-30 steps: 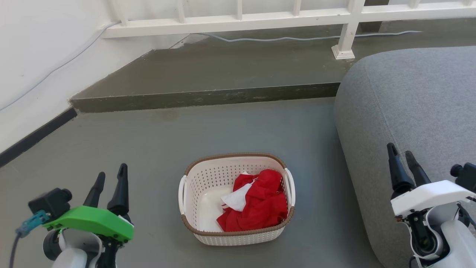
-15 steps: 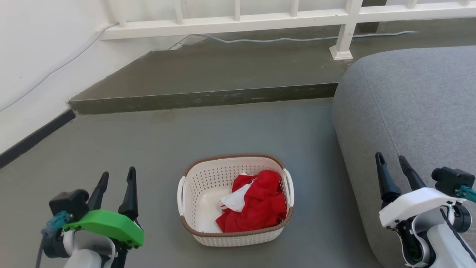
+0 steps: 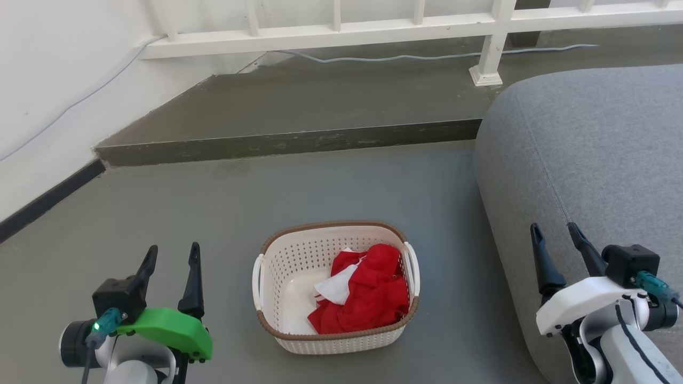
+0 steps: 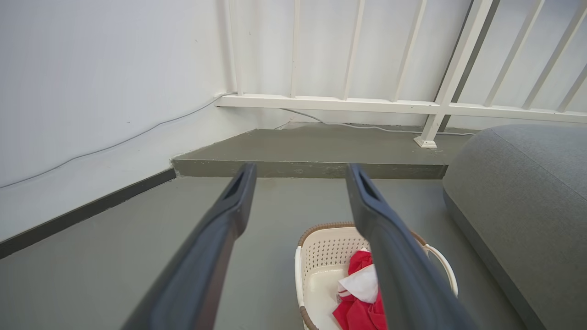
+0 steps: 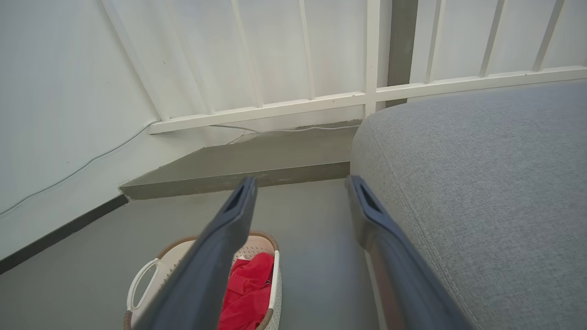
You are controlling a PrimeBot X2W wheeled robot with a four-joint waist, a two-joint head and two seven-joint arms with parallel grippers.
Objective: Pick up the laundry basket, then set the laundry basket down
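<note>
While the laundry basket (image 3: 307,250) sits upright on the grey floor (image 3: 240,197) between the two arms, we record both grippers as empty.

We log the left gripper (image 3: 174,247), green-shelled, low on the basket's left side. Its fingers are parted with a clear gap between the tips, nothing is held, and it touches nothing we can see. It stands apart from the basket's left loop handle (image 3: 257,281). In the left wrist view its dark fingers (image 4: 220,229) spread wide. Floor and a raised step (image 4: 302,168) show through the gap, and the basket lies beyond the right-hand finger, partly hidden by it.

We log the right gripper (image 3: 553,226), white-shelled, well to the basket's right. Its jaws are spread about as wide and nothing sits between them. It shows against the grey sofa (image 3: 587,149), and we cannot tell whether a finger brushes the fabric.

Basket contents: a crumpled red garment (image 3: 373,298) heaped toward the right side, with a white cloth (image 3: 335,286) lying against it. The left part of the basket bottom is bare.

Beyond the step we see a white railing (image 3: 373,26) and a pale cable (image 3: 427,55) along its foot.
</note>
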